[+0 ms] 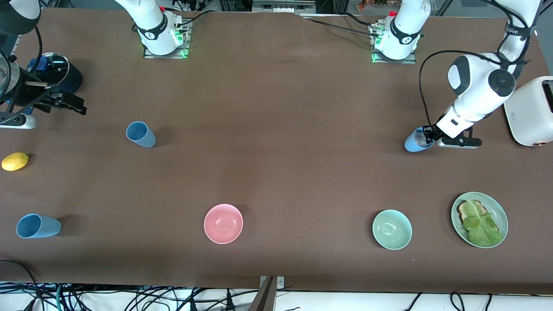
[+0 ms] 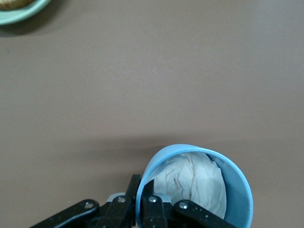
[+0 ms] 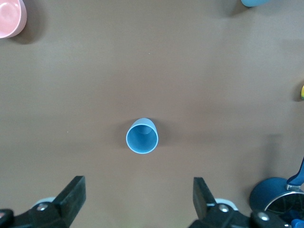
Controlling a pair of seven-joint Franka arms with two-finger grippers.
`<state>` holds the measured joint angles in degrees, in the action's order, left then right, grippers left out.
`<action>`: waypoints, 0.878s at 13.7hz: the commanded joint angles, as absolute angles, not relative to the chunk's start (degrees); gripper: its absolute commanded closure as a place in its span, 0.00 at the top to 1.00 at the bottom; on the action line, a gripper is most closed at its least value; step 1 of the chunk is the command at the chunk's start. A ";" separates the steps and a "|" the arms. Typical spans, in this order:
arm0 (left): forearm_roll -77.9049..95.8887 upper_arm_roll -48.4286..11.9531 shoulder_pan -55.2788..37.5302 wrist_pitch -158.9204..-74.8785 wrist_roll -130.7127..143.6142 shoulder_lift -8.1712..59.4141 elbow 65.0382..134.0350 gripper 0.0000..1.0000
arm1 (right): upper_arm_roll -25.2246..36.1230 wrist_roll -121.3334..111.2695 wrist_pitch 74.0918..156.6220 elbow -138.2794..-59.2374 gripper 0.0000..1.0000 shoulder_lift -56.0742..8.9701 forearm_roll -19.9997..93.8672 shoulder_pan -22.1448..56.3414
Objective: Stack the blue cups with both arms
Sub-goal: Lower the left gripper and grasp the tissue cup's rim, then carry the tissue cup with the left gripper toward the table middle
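Three light-blue cups show. My left gripper point(image 1: 427, 134) point(image 2: 145, 194) is shut on the rim of one blue cup point(image 1: 417, 141) point(image 2: 199, 185), one finger inside and one outside; crumpled white paper fills this cup. It is low over the table near the toaster; I cannot tell if it touches. A second blue cup point(image 1: 140, 134) point(image 3: 141, 136) stands upright toward the right arm's end. A third blue cup point(image 1: 38, 226) point(image 3: 256, 2) sits nearer the front camera. My right gripper point(image 1: 71, 103) point(image 3: 137, 190) is open and empty, up beside a dark pot, apart from the second cup.
A pink bowl point(image 1: 223, 223) point(image 3: 9, 16), a green bowl point(image 1: 392, 229) and a green plate point(image 1: 501, 216) point(image 2: 19, 9) with toast and lettuce lie near the front edge. A white toaster point(image 1: 533, 112) stands at the left arm's end. A lemon point(image 1: 15, 161) and dark pot point(image 1: 56, 73) are at the right arm's end.
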<state>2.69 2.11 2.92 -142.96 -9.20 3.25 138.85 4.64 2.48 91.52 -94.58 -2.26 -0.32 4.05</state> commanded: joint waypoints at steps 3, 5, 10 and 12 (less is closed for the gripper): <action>3.78 2.11 2.55 -120.45 -9.75 -0.44 124.40 0.00 | 4.83 2.37 91.14 -94.92 1.00 -1.49 -0.44 4.04; 3.25 2.11 1.68 -114.46 -9.67 -0.26 118.94 0.00 | 4.75 2.37 91.14 -94.92 1.00 -1.49 -0.44 4.04; 3.16 1.85 -5.17 -103.82 0.66 1.31 107.16 0.00 | 4.83 2.37 91.14 -94.92 1.00 -1.49 -0.44 4.04; 3.25 1.85 -8.95 -103.27 7.62 1.67 106.09 0.00 | 4.83 2.37 91.14 -94.92 1.00 -1.49 -0.44 4.04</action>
